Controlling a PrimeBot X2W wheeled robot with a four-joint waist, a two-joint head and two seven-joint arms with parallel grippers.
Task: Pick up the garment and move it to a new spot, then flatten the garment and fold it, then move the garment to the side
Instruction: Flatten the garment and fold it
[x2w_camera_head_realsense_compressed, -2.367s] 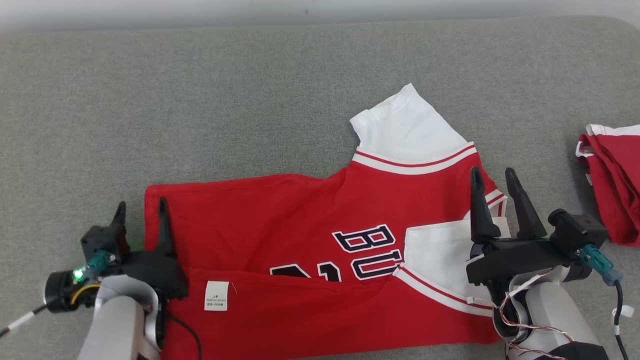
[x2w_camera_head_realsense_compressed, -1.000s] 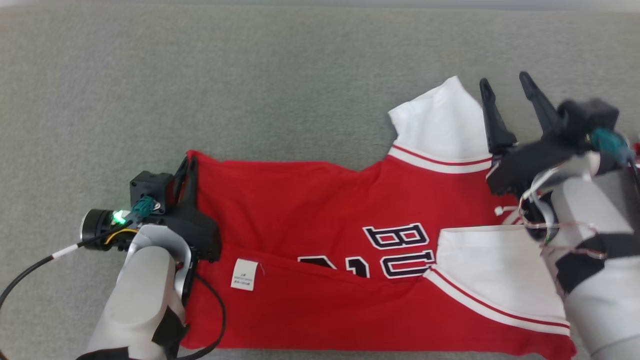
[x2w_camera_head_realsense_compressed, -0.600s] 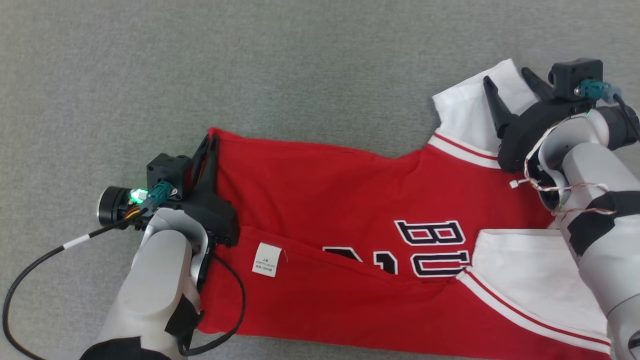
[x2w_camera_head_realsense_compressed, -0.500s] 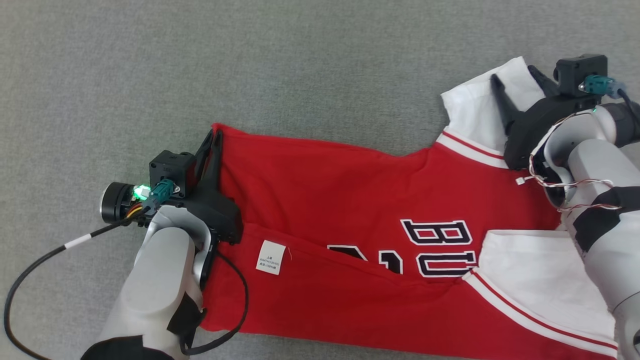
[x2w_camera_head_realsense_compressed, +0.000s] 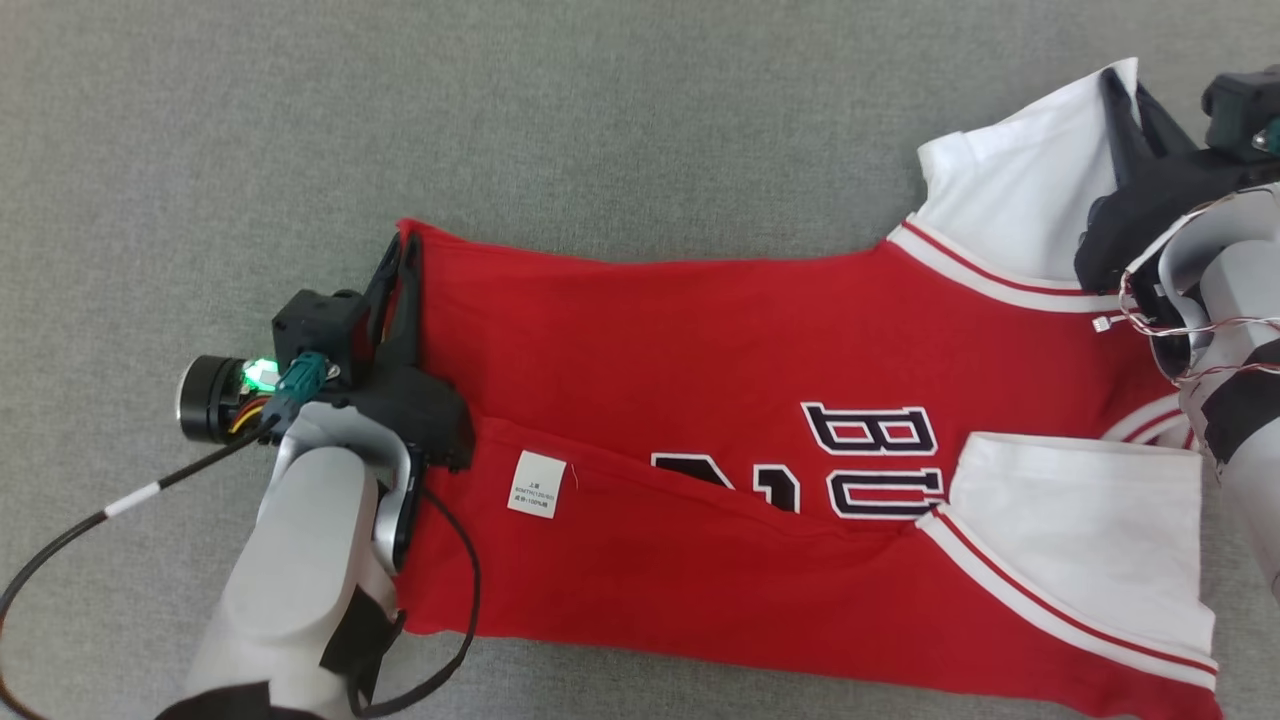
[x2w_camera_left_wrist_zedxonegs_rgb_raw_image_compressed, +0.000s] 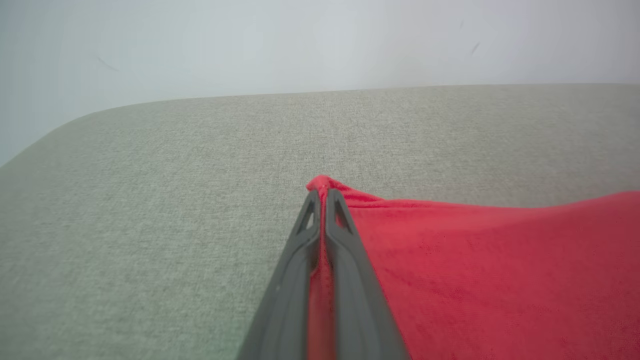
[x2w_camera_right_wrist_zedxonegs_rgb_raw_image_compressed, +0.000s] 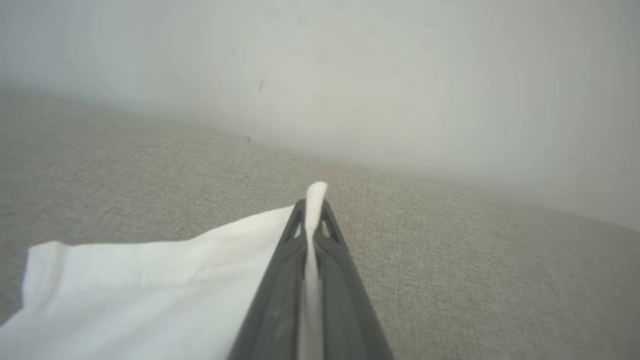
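Two pinches held the red-and-white jersey garment (x2w_camera_head_realsense_compressed: 700, 330), spread on the grey fabric surface (x2w_camera_head_realsense_compressed: 500, 120). The left gripper (x2w_camera_head_realsense_compressed: 398, 258) clamped its red hem corner (x2w_camera_left_wrist_zedxonegs_rgb_raw_image_compressed: 322, 182), the right gripper (x2w_camera_head_realsense_compressed: 1118, 90) its white sleeve edge (x2w_camera_right_wrist_zedxonegs_rgb_raw_image_compressed: 316, 192). Folding looked underway; next, both likely needed lifting together, evenly.

The right gripper (x2w_camera_right_wrist_zedxonegs_rgb_raw_image_compressed: 311, 212) has snapped shut on the white sleeve (x2w_camera_head_realsense_compressed: 1020, 190) and pulled the red shirt (x2w_camera_head_realsense_compressed: 700, 350) straighter.

Work surface (x2w_camera_head_realsense_compressed: 600, 120): grey woven upholstery, flat, evenly lit. Far edge meets a pale plain wall (x2w_camera_left_wrist_zedxonegs_rgb_raw_image_compressed: 320, 40); one corner (x2w_camera_left_wrist_zedxonegs_rgb_raw_image_compressed: 75, 122) rounded, seen in left wrist view. Few small dark specks (x2w_camera_right_wrist_zedxonegs_rgb_raw_image_compressed: 260, 85) on wall
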